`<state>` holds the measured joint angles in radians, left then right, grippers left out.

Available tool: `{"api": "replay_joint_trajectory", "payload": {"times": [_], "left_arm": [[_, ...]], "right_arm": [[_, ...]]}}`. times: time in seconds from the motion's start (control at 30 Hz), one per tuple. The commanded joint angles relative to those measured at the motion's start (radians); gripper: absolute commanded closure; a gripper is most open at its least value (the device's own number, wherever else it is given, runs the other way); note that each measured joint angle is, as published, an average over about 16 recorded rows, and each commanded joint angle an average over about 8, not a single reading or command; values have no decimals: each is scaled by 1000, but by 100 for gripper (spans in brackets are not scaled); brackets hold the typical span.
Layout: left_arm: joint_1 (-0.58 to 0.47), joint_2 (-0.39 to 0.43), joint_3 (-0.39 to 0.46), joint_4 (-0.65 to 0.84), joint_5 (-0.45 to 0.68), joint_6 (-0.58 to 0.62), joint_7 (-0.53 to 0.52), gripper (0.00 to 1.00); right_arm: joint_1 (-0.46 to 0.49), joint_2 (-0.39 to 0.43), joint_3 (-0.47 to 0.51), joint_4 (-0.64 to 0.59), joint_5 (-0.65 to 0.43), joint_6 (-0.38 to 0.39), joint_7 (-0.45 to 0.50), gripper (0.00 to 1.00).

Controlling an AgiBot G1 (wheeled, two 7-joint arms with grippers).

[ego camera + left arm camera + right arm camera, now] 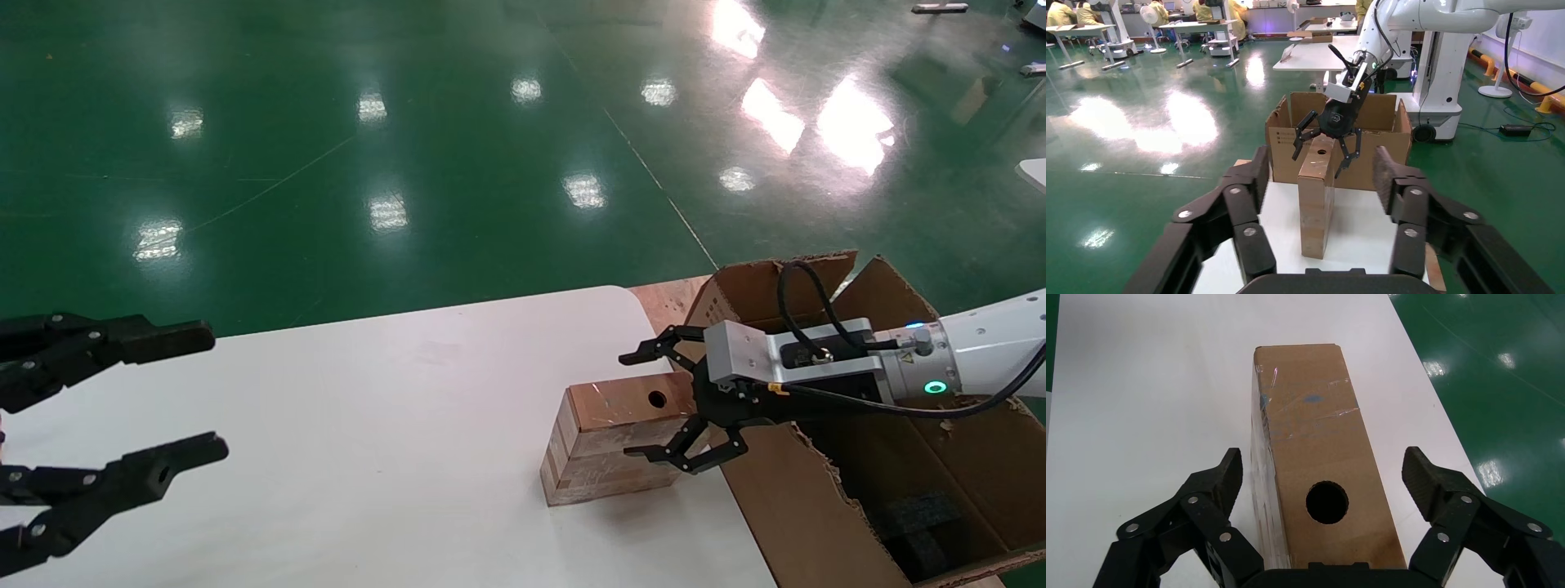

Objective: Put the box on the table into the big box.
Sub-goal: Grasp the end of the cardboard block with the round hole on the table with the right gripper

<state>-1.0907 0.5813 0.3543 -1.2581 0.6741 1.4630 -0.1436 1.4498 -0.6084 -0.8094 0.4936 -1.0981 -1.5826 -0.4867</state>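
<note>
Your table (368, 425) carries just one item. The big box (784, 506) sits off its far-right end, behind the right gripper's wrist, torn flaps up and dark foam visible inside. It's open-topped, so drop-in looks easy once you clear the ragged rim.

The box (609, 445) stands on the table near that edge, its near end directly between the right fingers. Right gripper (662, 406): fingers spread wide, one on each long side, neither touching cardboard yet. The round hole (1327, 502) faces up, roughly centred between the fingers.

Handling call: looks like rigid cardboard, probably light, judging by size. Top has clear tape (1303, 407), so it's likely slick there. Side walls look taped too, likely slick as well. Squeeze across the narrow width on the two long side faces, pads low enough to avoid only catching the top edge. You're grabbing near one end, so expect the far end to droop when lifted. Advance further along the box before closing if reach allows. Don't over-squeeze: hollow walls may cave.

Left gripper (139, 408) is parked well away over the table's other end, fingers apart, holding nothing.
</note>
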Motion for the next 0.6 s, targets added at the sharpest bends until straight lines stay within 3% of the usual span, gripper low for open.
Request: {"api": "replay_joint_trajectory", "payload": {"times": [0.03, 0.6], "left_arm": [[0, 0, 0, 0, 0, 0, 0, 0], [0, 0, 0, 0, 0, 0, 0, 0]], "right_arm": [[0, 0, 0, 0, 0, 0, 0, 100], [-2, 1, 0, 5, 2, 5, 1, 100]]}}
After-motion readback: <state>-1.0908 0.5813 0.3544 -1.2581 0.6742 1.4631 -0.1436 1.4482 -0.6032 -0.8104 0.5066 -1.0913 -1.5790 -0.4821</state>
